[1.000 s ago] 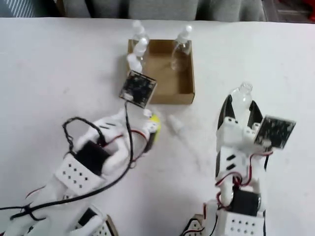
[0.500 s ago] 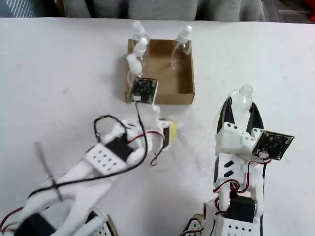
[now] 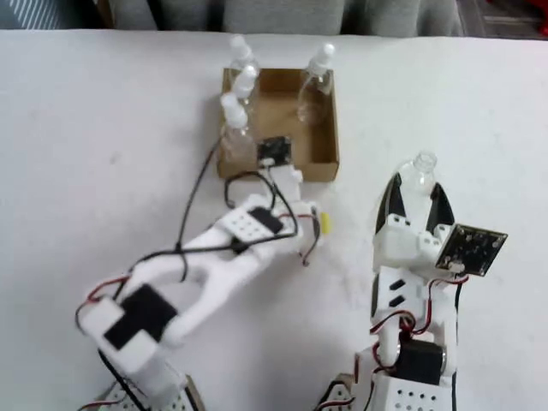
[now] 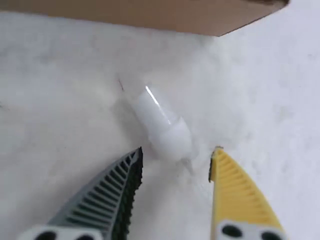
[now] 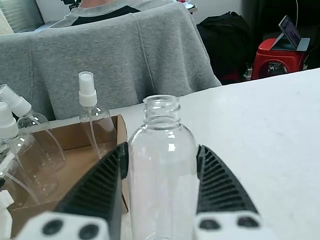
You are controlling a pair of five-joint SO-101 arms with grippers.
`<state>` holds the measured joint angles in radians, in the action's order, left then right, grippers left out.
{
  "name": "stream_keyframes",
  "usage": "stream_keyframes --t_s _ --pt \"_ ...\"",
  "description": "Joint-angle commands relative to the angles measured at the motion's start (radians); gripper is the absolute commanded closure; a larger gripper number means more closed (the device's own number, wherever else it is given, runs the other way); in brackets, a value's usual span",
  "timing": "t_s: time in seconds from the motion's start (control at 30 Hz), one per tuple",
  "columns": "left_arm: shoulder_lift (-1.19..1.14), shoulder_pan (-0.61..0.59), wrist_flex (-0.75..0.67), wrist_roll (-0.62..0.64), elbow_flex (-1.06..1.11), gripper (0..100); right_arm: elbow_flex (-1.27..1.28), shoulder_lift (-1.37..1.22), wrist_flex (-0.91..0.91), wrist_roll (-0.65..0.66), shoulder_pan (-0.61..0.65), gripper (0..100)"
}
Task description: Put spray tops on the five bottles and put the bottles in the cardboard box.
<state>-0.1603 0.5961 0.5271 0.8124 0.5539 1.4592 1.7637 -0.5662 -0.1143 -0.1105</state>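
The left gripper (image 4: 176, 151) is wide open, with its fingers on either side of a loose spray top (image 4: 162, 125). This top lies on the white bench (image 3: 103, 111), just in front of the cardboard box (image 3: 317, 169). Four capped bottles (image 3: 313, 90) stand in the box. Right of the box, the right gripper (image 5: 161, 152) holds an uncapped bottle (image 5: 161, 130) upright.

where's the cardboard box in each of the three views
High view: the cardboard box sits at upper centre, capped bottles standing in it.
Left wrist view: the box is the brown wall just beyond the loose spray top ahead of the left gripper.
Right wrist view: it lies behind the open bottle in the right gripper.
Shared landmark: the white table.
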Motion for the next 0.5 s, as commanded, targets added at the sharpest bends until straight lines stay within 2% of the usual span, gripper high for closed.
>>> stream_keyframes --t_s 0.0,0.17,0.33,0.4,0.47 --pt "-0.082 -0.051 -0.018 0.06 -0.133 77 -0.009 -0.005 0.022 0.0 -0.004 98.1" --pt "-0.186 -0.059 0.091 0.109 -0.264 77 -0.009 -0.005 0.021 0.0 -0.004 98.1" --pt "-0.248 -0.051 0.161 0.107 -0.339 78 -0.009 -0.005 0.019 0.0 -0.004 98.1" --pt "-0.251 -0.05 0.167 0.106 -0.342 82 -0.009 -0.005 0.019 0.0 -0.004 98.1" --pt "-0.251 -0.05 0.167 0.104 -0.342 92 -0.009 -0.005 0.019 0.0 -0.004 98.1"
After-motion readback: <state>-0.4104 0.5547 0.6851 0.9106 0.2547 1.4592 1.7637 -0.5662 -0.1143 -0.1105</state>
